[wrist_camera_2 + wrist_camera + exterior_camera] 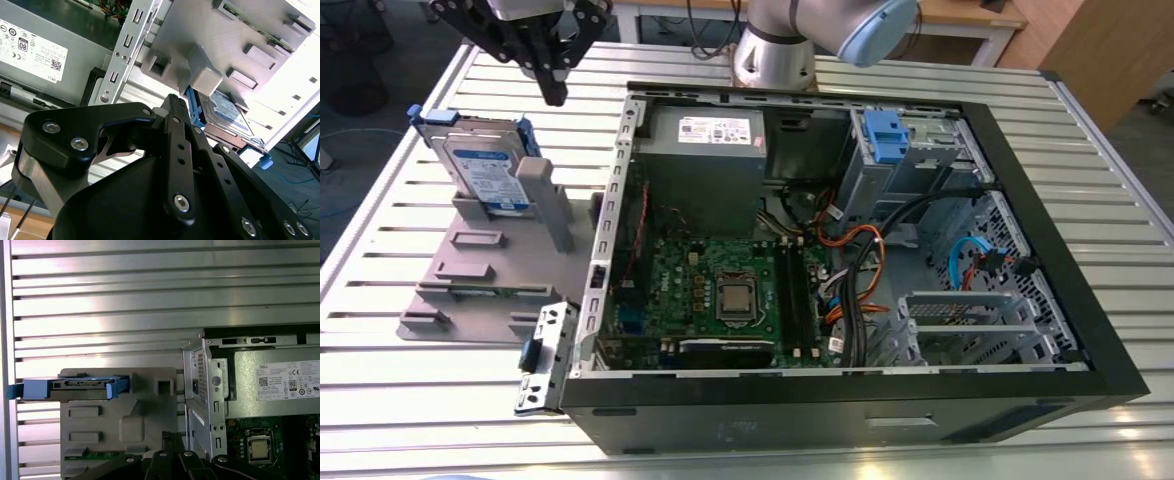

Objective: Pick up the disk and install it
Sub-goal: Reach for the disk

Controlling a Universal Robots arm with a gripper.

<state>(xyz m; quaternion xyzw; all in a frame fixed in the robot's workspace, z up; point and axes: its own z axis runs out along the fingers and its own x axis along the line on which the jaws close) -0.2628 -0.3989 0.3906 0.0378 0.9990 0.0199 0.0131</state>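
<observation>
Silver-grey with a blue-and-white label, the disk point(487, 170) is standing on edge in a slot of the grey holder point(480, 270). That holder is lying on the slatted metal table point(427, 400), just beside the open computer case point(854, 415), on the exterior view's left. The disk's blue bracket is showing along its upper edge. The gripper point(556, 95) is hanging above the disk and slightly beyond it, apart from it, with its black fingers pressed together on nothing. Judged from this, the pick-up step is in hand and only at its approach: no contact is being made, and the disk is not sitting in the case. A grasp is calling for the fingers to part, line up over the disk's upper edge and straddle its flat faces, clear of the holder's posts.
</observation>
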